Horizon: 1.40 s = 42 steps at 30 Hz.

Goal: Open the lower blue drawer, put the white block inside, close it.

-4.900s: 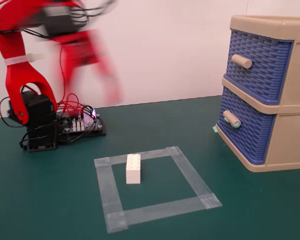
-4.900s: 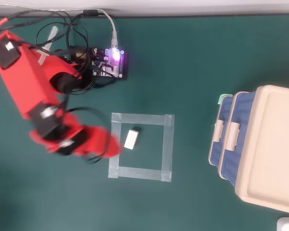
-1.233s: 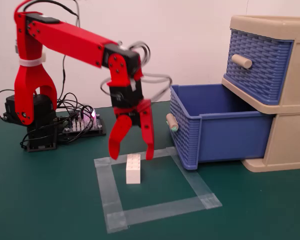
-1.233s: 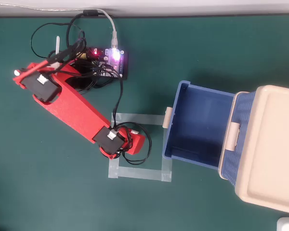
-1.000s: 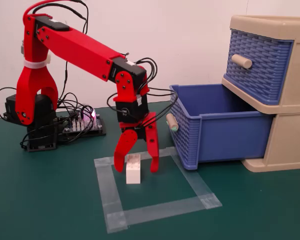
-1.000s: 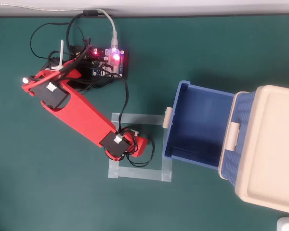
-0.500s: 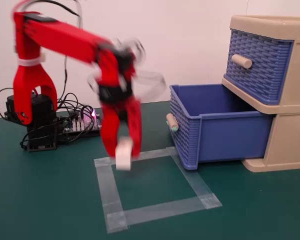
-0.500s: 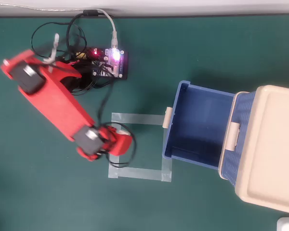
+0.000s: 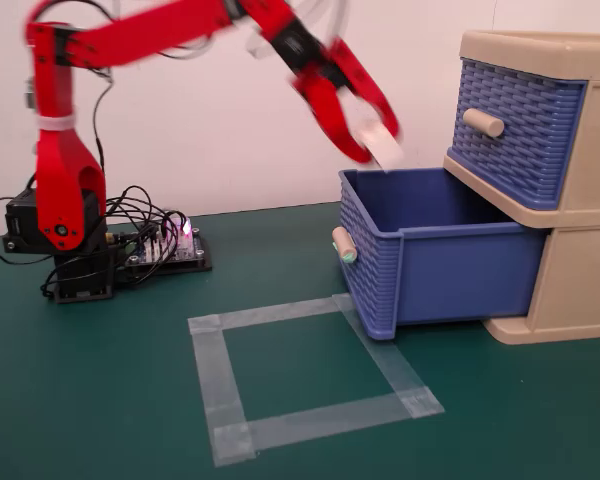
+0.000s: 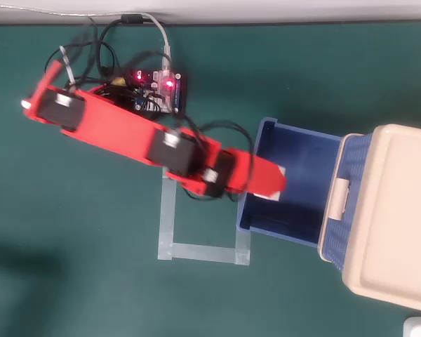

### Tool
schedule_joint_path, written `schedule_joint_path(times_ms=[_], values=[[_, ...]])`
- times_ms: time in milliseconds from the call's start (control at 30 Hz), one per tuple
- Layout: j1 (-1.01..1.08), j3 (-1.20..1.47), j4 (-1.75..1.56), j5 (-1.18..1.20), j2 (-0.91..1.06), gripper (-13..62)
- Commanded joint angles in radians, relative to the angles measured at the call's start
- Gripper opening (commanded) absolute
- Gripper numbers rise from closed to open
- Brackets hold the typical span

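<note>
The lower blue drawer (image 9: 460, 262) stands pulled out of the beige cabinet (image 9: 580, 290), its green-ended knob (image 9: 344, 245) facing left. It is open and looks empty in the overhead view (image 10: 298, 151). My red gripper (image 9: 377, 143) is shut on the white block (image 9: 385, 150) and holds it just above the drawer's near left rim. In the overhead view the gripper (image 10: 275, 184) reaches over the drawer's left wall, and only thin white edges of the block (image 10: 270, 197) show beside it.
The upper blue drawer (image 9: 515, 125) with a plain beige knob (image 9: 483, 122) is shut. A tape square (image 9: 310, 375) marks the green mat in front of the drawer. The arm's base and a wired circuit board (image 9: 165, 245) sit at the left.
</note>
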Motion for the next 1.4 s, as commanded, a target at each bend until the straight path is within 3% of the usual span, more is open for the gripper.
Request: schedule_joint_path(times_ms=[0,100,133,233,267,433,533,667,833,1033,1367], values=[[-0.026,-0.067,-0.026,0.069,-0.017,-7.7],[-0.028,-0.066,-0.009,0.067,-0.032,-7.1],[-0.028,-0.066,-0.005,0.067,-0.032,-2.8],[-0.028,-0.069,-0.011,0.066,-0.029,29.7],[-0.028,-0.072,-0.009,0.067,-0.025,33.6],[-0.025,-0.077,0.067,0.061,0.160,34.1],[-0.021,-0.049,0.342,0.041,0.328,34.0],[0.008,0.043,0.640,-0.110,0.368,33.9],[0.054,0.078,0.479,-0.135,0.123,34.0],[0.041,-0.072,0.218,-0.126,-0.140,34.0],[-0.058,-0.687,0.015,-0.129,-0.612,34.2]])
